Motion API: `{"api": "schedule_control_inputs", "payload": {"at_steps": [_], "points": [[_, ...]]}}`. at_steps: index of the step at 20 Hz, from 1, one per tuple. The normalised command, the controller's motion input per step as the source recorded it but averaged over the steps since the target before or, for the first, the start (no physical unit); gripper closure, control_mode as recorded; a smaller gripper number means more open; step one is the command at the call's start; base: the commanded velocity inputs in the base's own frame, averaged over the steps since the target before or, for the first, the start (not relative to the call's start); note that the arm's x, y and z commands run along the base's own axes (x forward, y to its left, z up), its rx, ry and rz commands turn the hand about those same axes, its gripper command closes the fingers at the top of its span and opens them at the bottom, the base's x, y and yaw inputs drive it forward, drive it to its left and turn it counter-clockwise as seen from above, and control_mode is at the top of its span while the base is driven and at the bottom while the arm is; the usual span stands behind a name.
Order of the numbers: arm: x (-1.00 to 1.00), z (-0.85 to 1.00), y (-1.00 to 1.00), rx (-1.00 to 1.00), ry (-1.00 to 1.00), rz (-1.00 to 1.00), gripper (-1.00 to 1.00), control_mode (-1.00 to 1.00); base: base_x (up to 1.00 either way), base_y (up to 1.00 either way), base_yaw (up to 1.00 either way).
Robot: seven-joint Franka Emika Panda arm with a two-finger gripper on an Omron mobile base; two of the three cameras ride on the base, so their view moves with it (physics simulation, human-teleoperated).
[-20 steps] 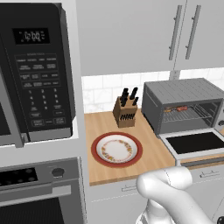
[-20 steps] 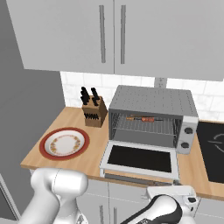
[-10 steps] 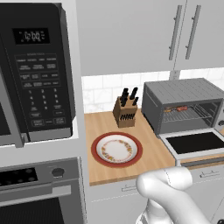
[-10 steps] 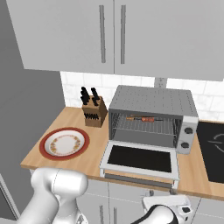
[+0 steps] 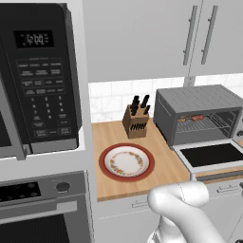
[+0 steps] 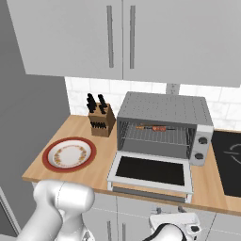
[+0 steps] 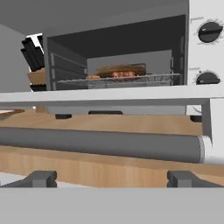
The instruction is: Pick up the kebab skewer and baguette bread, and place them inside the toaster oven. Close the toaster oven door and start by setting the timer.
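The hand [image 7: 111,177] is open, its fingertips [image 7: 40,178] spread wide below the door handle [image 7: 100,144]. The toaster oven door [image 6: 151,171] hangs flat open at frame centre. On the rack inside the toaster oven [image 6: 162,124], the skewer [image 6: 154,127] lies before the baguette [image 7: 120,69]. A plate [image 6: 69,154] rests lower left on the counter [image 6: 94,172].

Red-rimmed plate [image 5: 126,162], possibly floral; grey toaster oven [image 6: 164,123].
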Motion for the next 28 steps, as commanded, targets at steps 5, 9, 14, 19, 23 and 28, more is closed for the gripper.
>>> {"api": "schedule_control_inputs", "payload": {"at_steps": [5, 9, 14, 19, 23, 28], "points": [[0.08, -0.02, 0.01, 0.0, 0.0, -0.01, -1.0, -1.0, 0.0, 0.0, 0.0], [0.26, 0.0, 0.0, 0.0, 0.0, -0.04, -1.0, -1.0, 0.0, 0.0, 0.0], [0.22, 0.0, 0.0, 0.0, 0.0, -0.05, -1.0, -1.0, 0.0, 0.0, 0.0], [0.28, 0.0, 0.0, 0.0, 0.0, -0.08, -1.0, -1.0, 0.0, 0.0, 0.0], [0.03, 0.02, 0.05, 0.0, 0.0, -0.07, -1.0, -1.0, 0.0, 0.0, 0.0], [0.0, 0.05, 0.08, 0.0, 0.0, -0.05, -1.0, -1.0, 0.0, 0.0, 0.0]]}}
